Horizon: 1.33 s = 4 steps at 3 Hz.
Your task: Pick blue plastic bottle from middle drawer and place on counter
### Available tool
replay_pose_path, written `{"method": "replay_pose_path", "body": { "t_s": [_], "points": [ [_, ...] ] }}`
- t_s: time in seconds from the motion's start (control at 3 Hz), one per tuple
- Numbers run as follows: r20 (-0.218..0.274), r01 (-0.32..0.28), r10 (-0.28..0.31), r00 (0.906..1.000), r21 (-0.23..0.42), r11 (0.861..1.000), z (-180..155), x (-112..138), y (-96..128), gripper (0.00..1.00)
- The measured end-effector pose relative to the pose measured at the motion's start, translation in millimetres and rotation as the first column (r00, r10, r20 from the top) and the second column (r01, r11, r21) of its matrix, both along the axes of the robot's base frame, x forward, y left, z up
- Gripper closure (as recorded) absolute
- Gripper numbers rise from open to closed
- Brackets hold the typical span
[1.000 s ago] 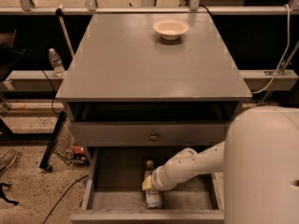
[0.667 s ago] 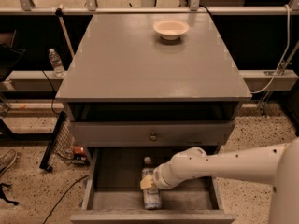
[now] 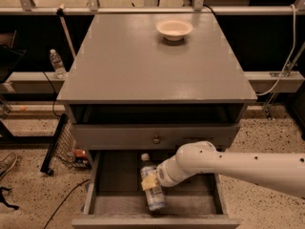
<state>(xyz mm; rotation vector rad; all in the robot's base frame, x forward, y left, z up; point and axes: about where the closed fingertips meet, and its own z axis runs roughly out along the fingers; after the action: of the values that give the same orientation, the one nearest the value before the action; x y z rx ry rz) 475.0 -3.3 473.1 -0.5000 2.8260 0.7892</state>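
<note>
floor (image 3: 267,142): pale and speckled, spreading around the cabinet on every side of the claw.
counter (image 3: 152,66): wide grey top, above and behind the claw.
arm (image 3: 248,168): white, coming in from the right and ending at the claw.
drawer (image 3: 112,178): pulled open, grey floor and walls; the claw is down inside it.
upper front (image 3: 114,136): closed, just above the claw, with a round knob (image 3: 156,139).
bowl (image 3: 174,29): pale, at the counter's far edge, well beyond the claw.
water bottle (image 3: 57,63): upright, far off to the claw's upper left, outside the cabinet.
bottle (image 3: 154,197): tilted up, being lifted off the drawer floor, white cap toward the back, held in the claw.
claw (image 3: 151,181): against the bottle's middle; clenched around it.
</note>
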Motion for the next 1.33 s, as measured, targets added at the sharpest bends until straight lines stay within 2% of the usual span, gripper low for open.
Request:
{"method": "replay_pose_path", "body": {
  "t_s": [0.33, 0.67, 1.33],
  "points": [
    [0.032, -0.067, 0.068, 0.9972, -0.032, 0.997, 18.9, 0.8, 3.8, 1.0],
    [0.033, -0.07, 0.071, 0.9969, -0.034, 0.997, 19.8, -0.1, 4.3, 1.0],
    [0.098, -0.173, 0.181, 0.9785, -0.081, 0.982, 61.1, -38.8, 11.8, 1.0]
  ]
}}
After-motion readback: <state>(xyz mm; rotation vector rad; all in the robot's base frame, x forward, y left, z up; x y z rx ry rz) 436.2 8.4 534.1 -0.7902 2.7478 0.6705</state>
